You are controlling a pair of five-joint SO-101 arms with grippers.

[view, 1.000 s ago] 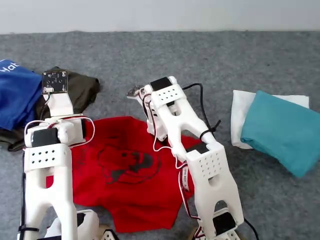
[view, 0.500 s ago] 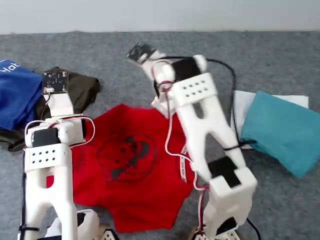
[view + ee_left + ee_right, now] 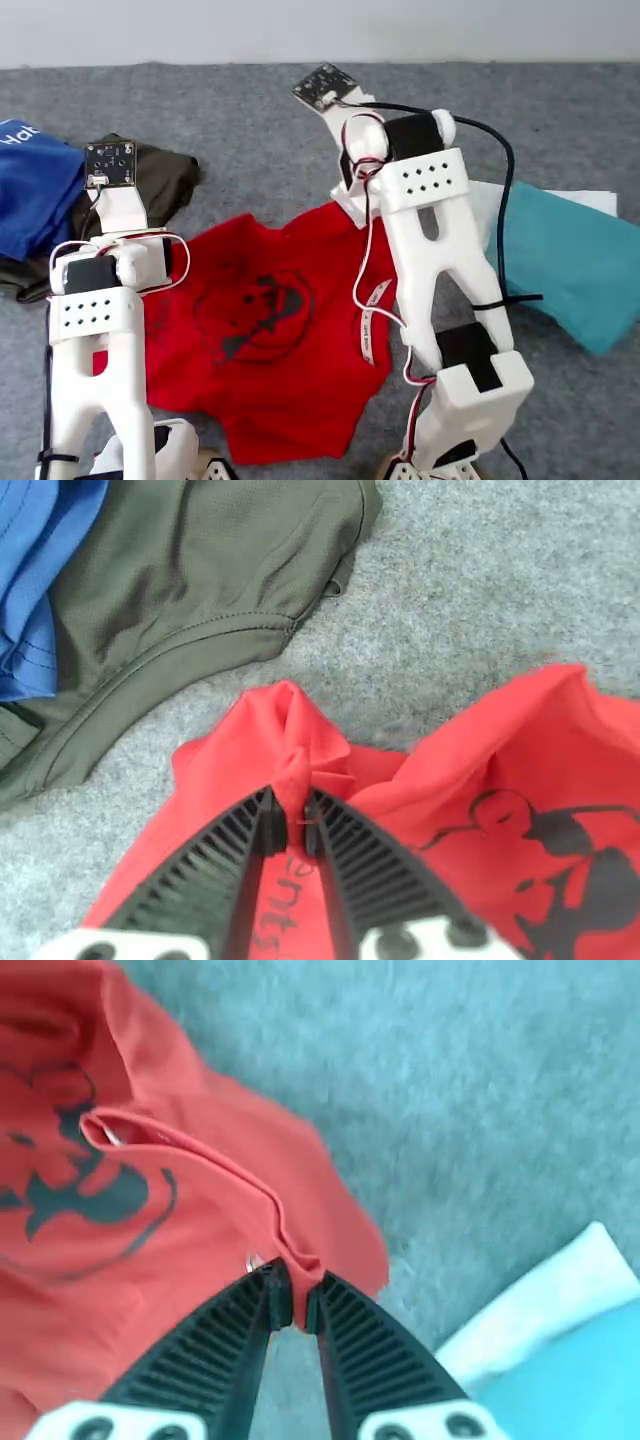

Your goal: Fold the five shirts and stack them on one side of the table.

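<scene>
The red shirt [image 3: 260,340] lies at the frame's centre on the grey surface [image 3: 250,120] (bunched at two edges). The left arm's fingers [image 3: 215,860] and the right arm's fingers [image 3: 230,1330] each pinch a fold of it.

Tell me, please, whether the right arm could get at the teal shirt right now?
Probably not yet: the right gripper is shut on the red shirt. The teal shirt lies close by on the white shirt, nothing between, so after release, likely yes.
</scene>
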